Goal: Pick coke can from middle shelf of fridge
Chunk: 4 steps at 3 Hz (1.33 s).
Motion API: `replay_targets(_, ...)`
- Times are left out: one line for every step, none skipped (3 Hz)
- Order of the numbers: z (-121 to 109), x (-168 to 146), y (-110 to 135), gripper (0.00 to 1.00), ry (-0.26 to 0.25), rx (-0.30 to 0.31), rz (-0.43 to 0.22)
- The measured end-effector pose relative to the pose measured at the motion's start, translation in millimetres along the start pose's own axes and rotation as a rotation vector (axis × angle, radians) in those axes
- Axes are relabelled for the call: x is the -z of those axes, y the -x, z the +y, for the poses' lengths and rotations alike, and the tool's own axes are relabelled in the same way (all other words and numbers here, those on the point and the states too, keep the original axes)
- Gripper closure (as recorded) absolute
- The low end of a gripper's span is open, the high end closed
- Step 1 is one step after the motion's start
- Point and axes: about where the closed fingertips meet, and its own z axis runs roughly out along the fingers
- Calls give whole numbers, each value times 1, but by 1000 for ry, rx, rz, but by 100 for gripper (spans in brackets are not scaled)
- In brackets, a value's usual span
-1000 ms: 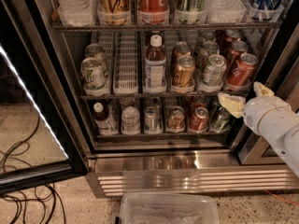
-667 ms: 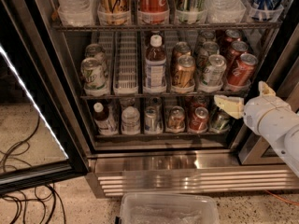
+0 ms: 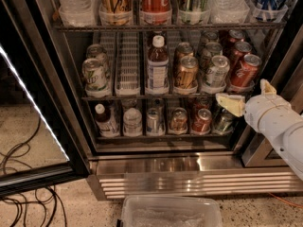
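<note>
- The white arm (image 3: pixel 279 124) reaches in from 4 o'clock toward the fridge (image 3: pixel 189 178).
- Its gripper (image 3: pixel 242 92) is level with the middle shelf (image 3: pixel 142 97) rail, fingers (image 3: pixel 229 104) spread and empty.
- The coke can (image 3: pixel 245 71) stands just beyond, front of the rightmost lane.
- Risk: a finger snags the rail or topples the neighbouring silver-green can (image 3: pixel 217 71).
</note>
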Motion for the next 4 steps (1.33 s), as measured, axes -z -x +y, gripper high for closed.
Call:
replay_targets(-11,-12,1,26,-30,2,-22)
replay_targets(-21,-20,2,28,-61,9,-43)
replay_targets(-29,-24,2,31,-85,17,-56)
replay_targets(-32,-26,3,33,-96,23,-67)
